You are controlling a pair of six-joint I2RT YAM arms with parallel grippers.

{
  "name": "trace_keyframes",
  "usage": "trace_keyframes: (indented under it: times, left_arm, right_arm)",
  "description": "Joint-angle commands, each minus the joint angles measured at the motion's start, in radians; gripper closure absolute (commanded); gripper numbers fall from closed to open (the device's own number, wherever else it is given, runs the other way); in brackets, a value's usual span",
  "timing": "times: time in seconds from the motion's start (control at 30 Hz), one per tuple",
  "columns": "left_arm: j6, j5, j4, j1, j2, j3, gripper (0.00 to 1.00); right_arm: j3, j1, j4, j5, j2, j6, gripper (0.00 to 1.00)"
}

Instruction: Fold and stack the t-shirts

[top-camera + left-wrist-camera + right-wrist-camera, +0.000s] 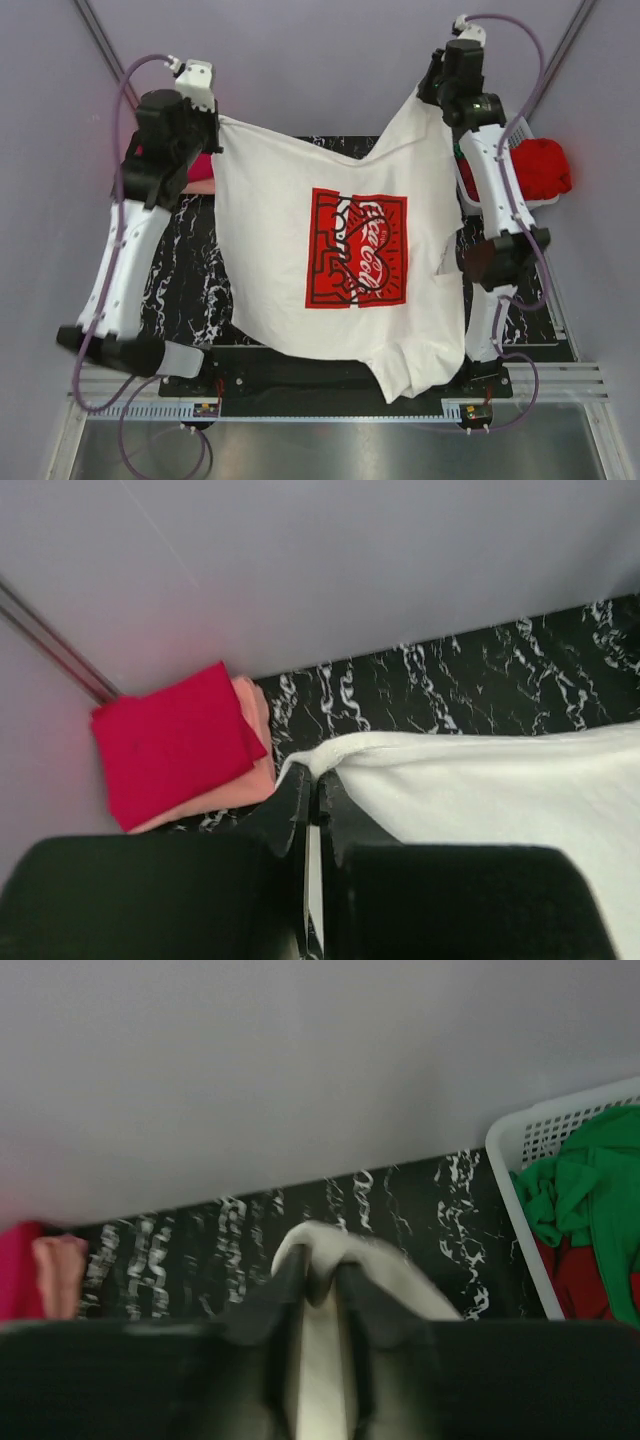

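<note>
Cloth is pinched in both of your tools: the left gripper [312,780] is clenched on one upper corner of the white t-shirt [270,230], and the right gripper [320,1278] is clenched on the other upper corner, with a white fold bulging between its fingers. In the overhead view the shirt hangs stretched across the centre of the frame, from upper left to upper right, and sags a little in the middle. Its red square print faces the camera, and its lower edge lies over the black marble table [190,290] near the bottom of the frame. I judge that you hold it by two corners so that it opens wide and can be laid flat for folding. I count five shirts. One is the white shirt in your grip. Two are folded at the left edge, the magenta t-shirt [170,745] lying on top of the salmon t-shirt [258,742], and I take this for the stack. Two are unfolded at the right, the green t-shirt [590,1185] and the red t-shirt [540,165], crumpled together in the one white basket [505,1155], where they probably wait for their turn.
</note>
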Motion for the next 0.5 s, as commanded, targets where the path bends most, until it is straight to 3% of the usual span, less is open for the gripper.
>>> trace_keyframes:
  times: [0.0, 0.03, 0.07, 0.1, 0.13, 0.17, 0.2, 0.23, 0.27, 0.3, 0.33, 0.47]
  left_arm:
    - [-0.187, 0.292, -0.009, 0.163, 0.300, 0.101, 1.00]
    - [-0.222, 0.275, -0.092, 0.208, 0.523, 0.221, 0.97]
    - [-0.288, 0.267, -0.182, 0.228, 0.638, 0.338, 0.94]
    - [-0.324, 0.273, -0.279, 0.245, 0.744, 0.577, 0.88]
    - [-0.353, 0.266, -0.401, 0.266, 0.877, 0.654, 0.81]
    - [-0.385, 0.258, -0.427, 0.268, 0.901, 0.690, 0.68]
    - [-0.399, 0.241, -0.392, 0.268, 0.898, 0.681, 0.60]
    - [-0.411, 0.241, -0.345, 0.268, 0.828, 0.567, 0.52]
    - [-0.433, 0.247, -0.291, 0.268, 0.777, 0.476, 0.46]
    - [-0.439, 0.246, -0.199, 0.268, 0.725, 0.399, 0.36]
    - [-0.447, 0.232, -0.174, 0.268, 0.638, 0.283, 0.32]
    - [-0.491, 0.182, -0.197, 0.271, 0.532, 0.161, 0.29]
  right_arm:
    - [0.223, -0.055, -0.099, -0.099, 0.253, 0.058, 0.67]
    - [0.376, -0.064, -0.190, -0.133, 0.483, 0.065, 0.37]
    - [0.706, -0.073, -0.271, -0.208, 0.594, 0.077, 0.07]
    - [0.815, -0.081, -0.350, -0.251, 0.679, 0.078, 0.01]
    - [0.850, -0.083, -0.354, -0.280, 0.721, 0.070, 0.00]
    - [0.698, -0.078, -0.328, -0.303, 0.686, 0.062, 0.00]
    - [0.547, -0.080, -0.192, -0.310, 0.619, 0.061, 0.00]
    - [0.376, -0.080, -0.094, -0.316, 0.449, 0.062, 0.00]
    - [0.104, -0.080, -0.002, -0.313, 0.371, 0.062, 0.00]
    - [0.026, -0.078, 0.098, -0.310, 0.309, 0.064, 0.00]
    - [-0.008, -0.080, 0.100, -0.307, 0.248, 0.062, 0.00]
    - [0.040, -0.080, -0.057, -0.320, 0.232, 0.090, 0.00]
